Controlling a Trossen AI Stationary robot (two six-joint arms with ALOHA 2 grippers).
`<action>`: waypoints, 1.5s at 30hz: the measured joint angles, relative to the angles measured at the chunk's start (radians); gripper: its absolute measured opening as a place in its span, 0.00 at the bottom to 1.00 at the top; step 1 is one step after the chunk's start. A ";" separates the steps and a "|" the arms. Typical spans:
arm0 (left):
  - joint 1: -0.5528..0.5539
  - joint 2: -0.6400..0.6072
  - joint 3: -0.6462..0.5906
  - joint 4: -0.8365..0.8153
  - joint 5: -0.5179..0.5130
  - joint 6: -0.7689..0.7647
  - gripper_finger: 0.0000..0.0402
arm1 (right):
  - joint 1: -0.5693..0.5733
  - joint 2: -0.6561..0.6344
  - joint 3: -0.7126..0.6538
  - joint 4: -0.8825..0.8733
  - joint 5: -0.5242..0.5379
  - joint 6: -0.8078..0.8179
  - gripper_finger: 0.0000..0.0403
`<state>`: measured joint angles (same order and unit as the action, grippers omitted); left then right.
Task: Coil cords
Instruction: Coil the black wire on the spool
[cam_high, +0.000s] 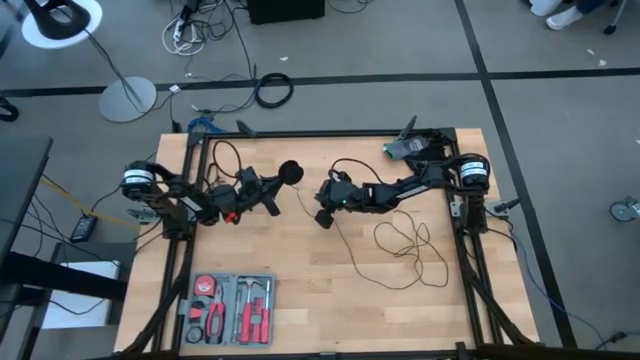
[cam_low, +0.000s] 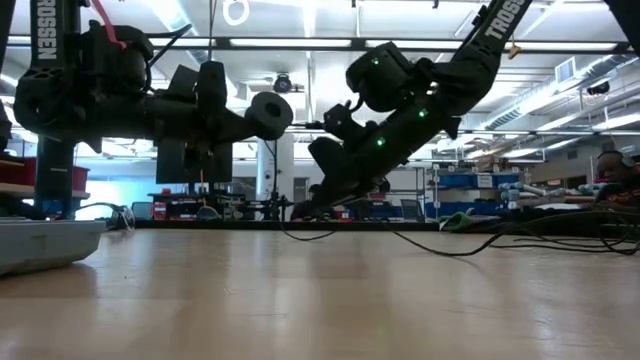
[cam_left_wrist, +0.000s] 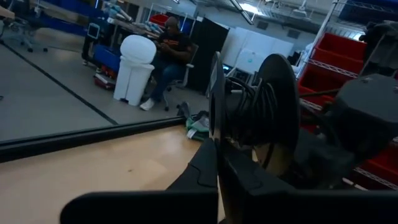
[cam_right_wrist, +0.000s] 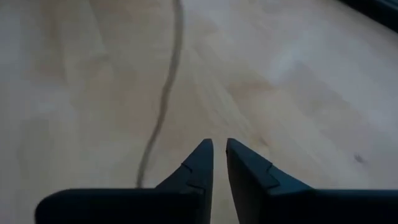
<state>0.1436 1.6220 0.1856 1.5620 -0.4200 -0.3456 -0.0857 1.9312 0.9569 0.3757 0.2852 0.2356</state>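
Note:
The cord is a thin black wire whose loose loops (cam_high: 410, 245) lie on the wooden table right of centre. Its round black puck (cam_high: 291, 172) hangs above the table's middle, with wire wound on it (cam_left_wrist: 252, 109). My left gripper (cam_left_wrist: 219, 158) is shut on the puck. My right gripper (cam_high: 325, 217) slants down close to the table just right of the puck. Its fingers (cam_right_wrist: 219, 149) stand a narrow gap apart with nothing between them. A straight stretch of wire (cam_right_wrist: 165, 93) lies on the wood just beyond them, to one side. My left gripper pinches the puck's thin round flange (cam_left_wrist: 216, 118) between its two fingers. The fingers come in about level from the table's left. The puck (cam_low: 270, 115) is lifted clear of the table with its flat faces upright.
An open tool case (cam_high: 228, 308) with red-handled tools lies at the near left, and its edge (cam_low: 40, 240) shows in the low view. A green-and-black object (cam_high: 405, 148) sits at the far right corner. Black frame rails (cam_high: 190, 230) run along the table's sides.

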 joint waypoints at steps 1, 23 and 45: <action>0.000 0.000 0.000 0.000 0.000 0.000 0.01 | 0.005 0.000 0.000 0.009 -0.002 0.000 0.12; 0.000 0.002 -0.005 -0.012 0.014 0.007 0.01 | 0.023 0.188 -0.179 0.760 -0.051 0.043 0.25; 0.000 0.002 -0.005 0.003 0.030 0.008 0.01 | 0.010 0.253 -0.035 0.666 -0.018 -0.088 0.48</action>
<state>0.1440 1.6241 0.1810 1.5650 -0.3896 -0.3374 -0.0756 2.1838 0.9220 1.0414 0.2672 0.1472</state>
